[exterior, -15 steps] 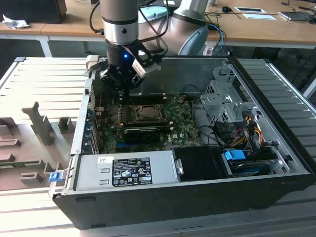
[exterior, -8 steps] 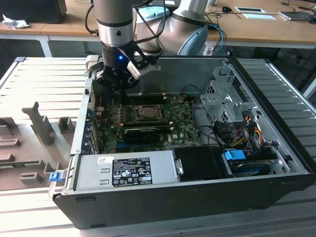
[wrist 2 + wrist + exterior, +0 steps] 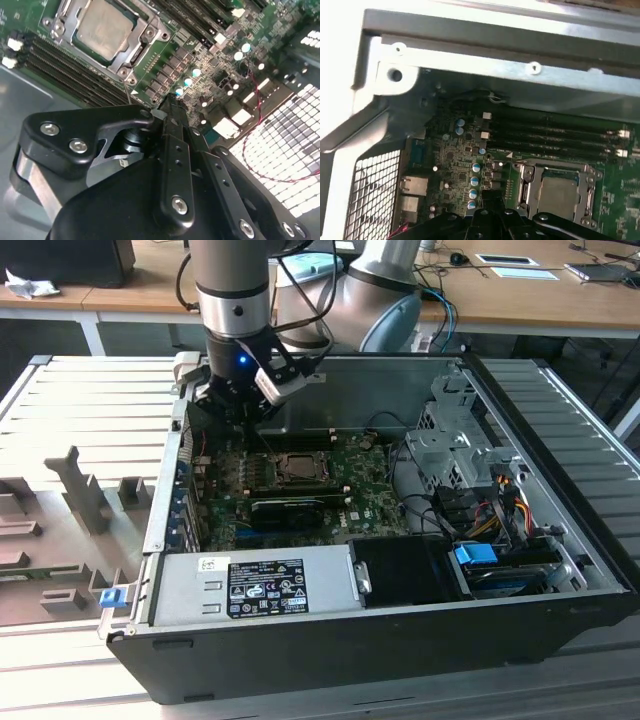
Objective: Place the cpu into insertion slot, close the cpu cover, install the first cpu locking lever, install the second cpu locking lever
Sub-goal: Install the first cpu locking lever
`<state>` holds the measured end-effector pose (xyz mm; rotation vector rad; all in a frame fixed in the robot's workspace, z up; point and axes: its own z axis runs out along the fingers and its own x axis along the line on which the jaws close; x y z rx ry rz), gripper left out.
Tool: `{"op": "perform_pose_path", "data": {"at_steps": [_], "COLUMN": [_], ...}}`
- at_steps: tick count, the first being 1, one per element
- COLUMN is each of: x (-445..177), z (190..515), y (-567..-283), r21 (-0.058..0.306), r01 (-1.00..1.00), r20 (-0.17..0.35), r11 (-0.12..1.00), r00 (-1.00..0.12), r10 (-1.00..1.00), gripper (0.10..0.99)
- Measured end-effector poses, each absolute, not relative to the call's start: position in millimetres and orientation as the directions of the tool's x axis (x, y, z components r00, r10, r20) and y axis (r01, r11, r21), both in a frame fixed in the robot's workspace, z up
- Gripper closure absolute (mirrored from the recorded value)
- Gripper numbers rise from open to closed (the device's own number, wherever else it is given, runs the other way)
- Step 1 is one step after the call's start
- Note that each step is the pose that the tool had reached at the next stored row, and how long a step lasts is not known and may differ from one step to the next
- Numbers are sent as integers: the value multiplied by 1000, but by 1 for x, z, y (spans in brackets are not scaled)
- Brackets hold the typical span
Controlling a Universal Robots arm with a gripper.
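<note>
Closest to the lens in the second wrist view, black metal gripper [image 3: 169, 102], linkage arms and silver screws large in the foreground, fingers drawn together into one narrow tip with nothing held between. Tip poised low over green circuit board [image 3: 167, 47], just beside a row of small blue-topped cylindrical capacitors [image 3: 196, 72], contact with the board not discernible. Small flat square cpu with pale silver-grey metal top [image 3: 105, 27] already seated in square dark insertion slot with silver metal rim [image 3: 150, 37]. Thin silver-grey cpu cover frame [image 3: 114, 61] lying flat over the socket, chip top showing through its square window. Latched or unlatched state of the locking levers impossible to judge. Socket near the gripper tip yet apart from it, a strip of bare board and small components between. In the exterior view, gripper [image 3: 245, 410] hanging over the far part of the board at the exterior view's left, inside open black computer case [image 3: 350, 660]; socket and chip [image 3: 297, 466] toward the exterior view's right of it and nearer the camera. Long black memory slots [image 3: 65, 70] flanking the socket, parallel to its sides. White perforated case grille [image 3: 295, 135] on the gripper's other side, away from the socket.
</note>
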<state>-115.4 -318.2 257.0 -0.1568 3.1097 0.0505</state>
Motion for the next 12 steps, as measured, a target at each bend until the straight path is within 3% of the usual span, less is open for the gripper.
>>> {"op": "perform_pose_path", "data": {"at_steps": [12], "x": [-119], "z": [256], "y": [-306], "r21": [38], "r01": [-83], "r20": [-30], "r11": [996], "r00": [-996], "r10": [-81], "gripper": [980]}}
